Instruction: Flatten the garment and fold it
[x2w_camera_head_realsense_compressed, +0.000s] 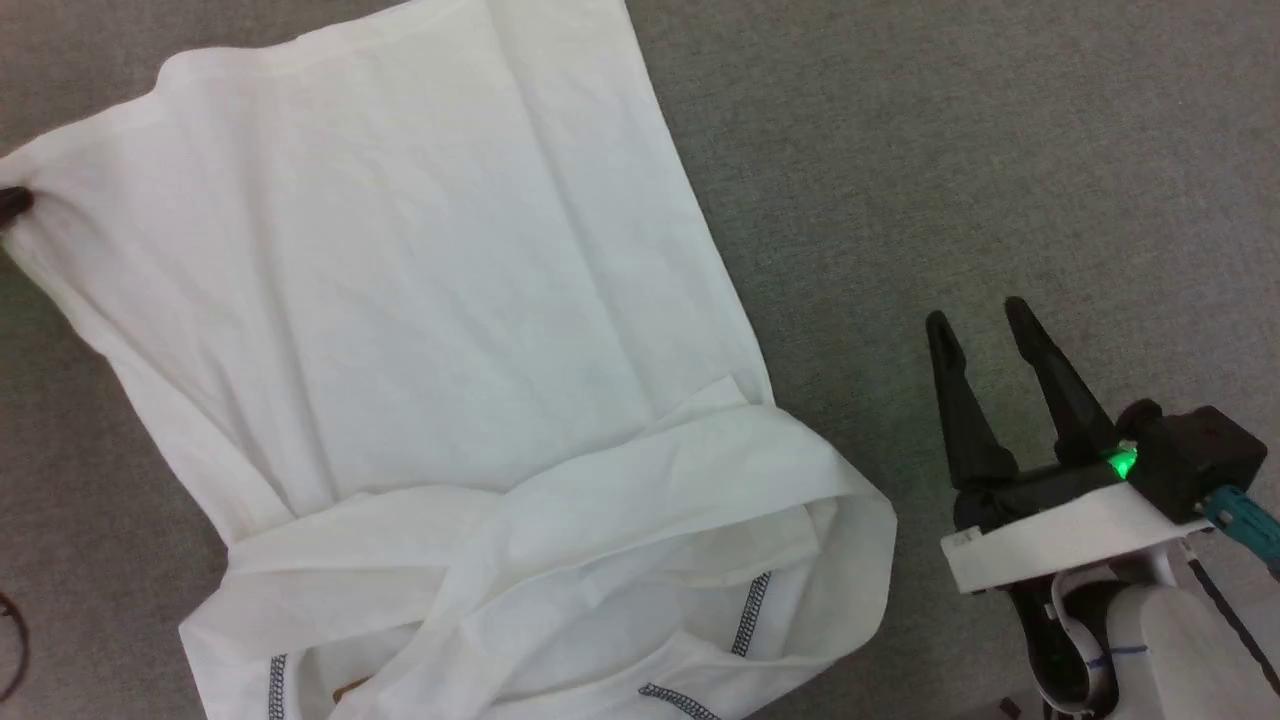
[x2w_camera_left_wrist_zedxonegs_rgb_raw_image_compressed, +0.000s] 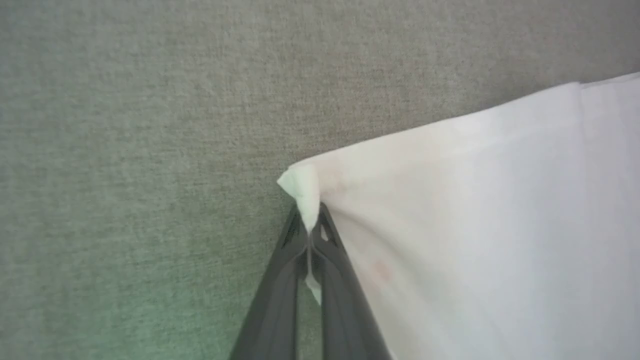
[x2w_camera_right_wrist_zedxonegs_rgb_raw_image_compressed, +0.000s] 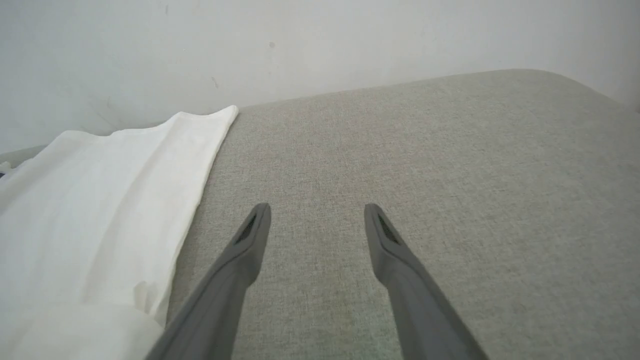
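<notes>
Left jaws: closed tight on a corner of the garment (x2w_camera_left_wrist_zedxonegs_rgb_raw_image_compressed: 475, 225); a tuft of white cloth is pinched between the dark fingertips.
Left gripper (x2w_camera_left_wrist_zedxonegs_rgb_raw_image_compressed: 310, 220): set at the cloth's leftmost point in the head view, with the grey fabric surface (x2w_camera_left_wrist_zedxonegs_rgb_raw_image_compressed: 150, 150) seen beyond the fingers.
Right jaws: spread wide apart, nothing between them.
Right gripper (x2w_camera_head_realsense_compressed: 978, 318): held clear of the cloth, to its right, with fingers pointed up the head view and tilted slightly left; a green light (x2w_camera_head_realsense_compressed: 1122, 462) is lit at the wrist.
Garment, position: spread on the grey surface across the left and centre of the head view; in the right wrist view its far end is seen near a pale wall (x2w_camera_right_wrist_zedxonegs_rgb_raw_image_compressed: 300, 40).
Garment, condition: white and thin; the upper panel is laid mostly flat with faint creases; the lower part is bunched and folded over itself, with dark zigzag stitching (x2w_camera_head_realsense_compressed: 752, 610) exposed along the seams.
</notes>
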